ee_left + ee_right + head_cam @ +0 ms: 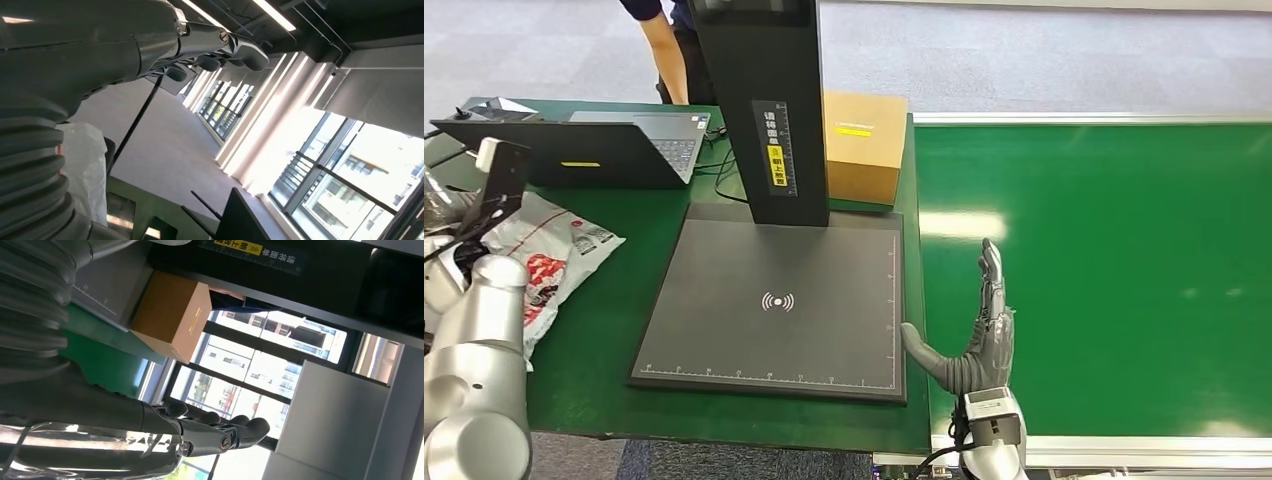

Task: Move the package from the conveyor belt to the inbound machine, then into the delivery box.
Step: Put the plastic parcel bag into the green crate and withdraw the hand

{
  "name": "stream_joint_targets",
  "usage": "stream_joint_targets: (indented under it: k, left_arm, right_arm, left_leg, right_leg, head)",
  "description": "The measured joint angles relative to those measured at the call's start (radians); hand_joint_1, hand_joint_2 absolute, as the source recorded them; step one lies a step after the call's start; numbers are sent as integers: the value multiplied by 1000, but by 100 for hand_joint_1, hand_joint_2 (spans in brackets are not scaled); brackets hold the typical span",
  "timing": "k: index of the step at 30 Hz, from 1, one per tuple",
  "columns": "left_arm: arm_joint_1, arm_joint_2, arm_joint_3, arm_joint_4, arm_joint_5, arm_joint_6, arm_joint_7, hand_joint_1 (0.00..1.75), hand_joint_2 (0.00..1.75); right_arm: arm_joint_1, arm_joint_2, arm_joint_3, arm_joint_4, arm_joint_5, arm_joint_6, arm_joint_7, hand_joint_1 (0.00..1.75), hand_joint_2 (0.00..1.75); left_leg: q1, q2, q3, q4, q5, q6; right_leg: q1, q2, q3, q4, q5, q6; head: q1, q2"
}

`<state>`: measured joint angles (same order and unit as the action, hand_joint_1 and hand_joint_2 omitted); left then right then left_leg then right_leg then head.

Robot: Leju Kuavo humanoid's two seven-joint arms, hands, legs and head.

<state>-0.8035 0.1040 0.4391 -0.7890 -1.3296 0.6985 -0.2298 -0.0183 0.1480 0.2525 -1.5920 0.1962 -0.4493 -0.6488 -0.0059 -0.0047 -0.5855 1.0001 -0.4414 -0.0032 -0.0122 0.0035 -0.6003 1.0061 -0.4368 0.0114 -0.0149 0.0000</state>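
The package point(556, 258), a white plastic bag with red print, lies on the green table left of the inbound machine, beside my left arm point(479, 350). The machine's black scan plate point(774, 305) sits at the table's middle under a black column point(769, 100). My right hand point(982, 335) stands upright with straight fingers at the near left edge of the green conveyor belt point(1104, 260), holding nothing. In the right wrist view that right hand point(150, 420) is spread flat. My left hand point(200, 42) has its fingers stretched out, nothing in them, with the white package point(82, 165) behind it.
A brown cardboard box point(864, 145) stands on the table behind the plate, right of the column. An open laptop point(624, 145) sits at the back left. A black bracket point(502, 178) rises near my left arm. A person point(664, 50) stands behind the table.
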Motion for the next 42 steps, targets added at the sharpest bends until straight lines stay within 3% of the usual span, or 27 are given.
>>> stream_joint_targets:
  k: [7,11,16,21,26,31,42]
  left_arm:
    - [-30,-32,-102,7,8,0,7,0,175]
    - [-10,-86,-142,-12,143,-5,-111,0,175]
    - [158,-184,-290,-174,593,-153,-350,0,175]
    - [335,-229,-465,-327,857,-367,-444,0,175]
    - [449,-243,-590,-392,985,-524,-469,0,175]
    - [529,-246,-674,-396,1092,-592,-470,0,175]
    - [548,-259,-755,-306,1127,-641,-470,0,175]
  right_arm:
    - [0,0,0,7,-2,-34,0,0,175]
    - [1,0,-1,9,-5,-48,0,0,175]
    - [7,-1,-3,11,-14,-67,0,0,175]
    - [7,-2,-12,16,-11,-68,0,0,175]
    - [11,-2,-33,26,0,-32,0,0,175]
    - [29,-2,-49,39,3,-1,0,0,175]
    - [31,15,-49,124,53,29,0,0,175]
  left_leg:
    - [0,0,1,0,0,0]
    - [0,0,1,0,0,0]
    - [-1,0,0,0,-1,2]
    - [-1,1,-1,0,-3,3]
    - [-1,1,0,0,-3,3]
    - [-1,1,0,0,-3,3]
    - [-1,1,0,0,-3,3]
  right_leg:
    - [0,0,0,0,0,0]
    - [0,0,0,0,0,0]
    - [-1,0,0,0,0,1]
    - [-1,1,-1,-1,-1,1]
    - [-1,1,0,-1,-1,2]
    - [-1,1,-1,-1,-1,1]
    - [-1,1,0,0,-1,2]
  head:
    - [0,0]
    - [0,0]
    - [0,0]
    - [0,0]
    - [0,0]
    - [0,0]
    - [0,0]
